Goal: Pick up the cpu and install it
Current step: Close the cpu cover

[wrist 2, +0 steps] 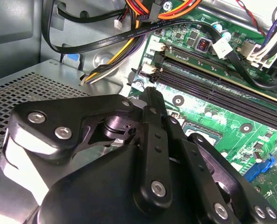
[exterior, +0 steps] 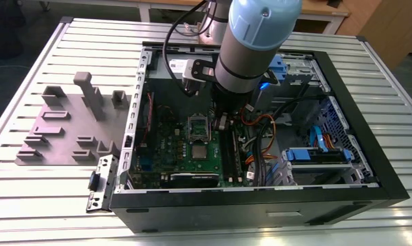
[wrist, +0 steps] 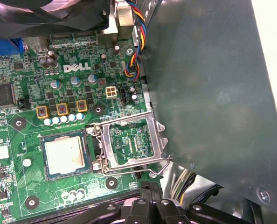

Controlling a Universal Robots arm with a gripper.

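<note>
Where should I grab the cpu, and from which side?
Probably by two opposite edges of the cpu, coming straight down from above: it lies flat on the green board, with the open metal frame close beside one edge, so take the other pair.

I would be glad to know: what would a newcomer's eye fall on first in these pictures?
The large grey robot arm with a pale blue cap, reaching down into the open black computer case on the slatted metal table, draws the eye first in the exterior view. In the first wrist view, the small silvery square cpu sits in its socket on the green circuit board, beside the metal socket frame, which is swung open.
</note>
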